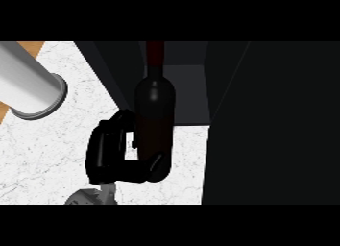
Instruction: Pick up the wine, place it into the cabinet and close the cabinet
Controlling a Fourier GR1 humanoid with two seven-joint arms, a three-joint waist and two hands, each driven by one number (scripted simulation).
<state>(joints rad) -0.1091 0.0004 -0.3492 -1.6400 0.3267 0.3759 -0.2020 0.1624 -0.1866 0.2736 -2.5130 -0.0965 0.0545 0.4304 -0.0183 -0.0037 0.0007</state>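
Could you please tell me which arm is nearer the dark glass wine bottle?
Left. The left hand is curled round the base of the dark glass wine bottle; the right arm is out of view.

surface: white marbled counter [38, 153] | on it: dark cabinet [272, 144], right and rear

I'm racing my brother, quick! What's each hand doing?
Left hand: closed round the tall dark glass wine bottle.
Right hand: not in view, cannot tell.
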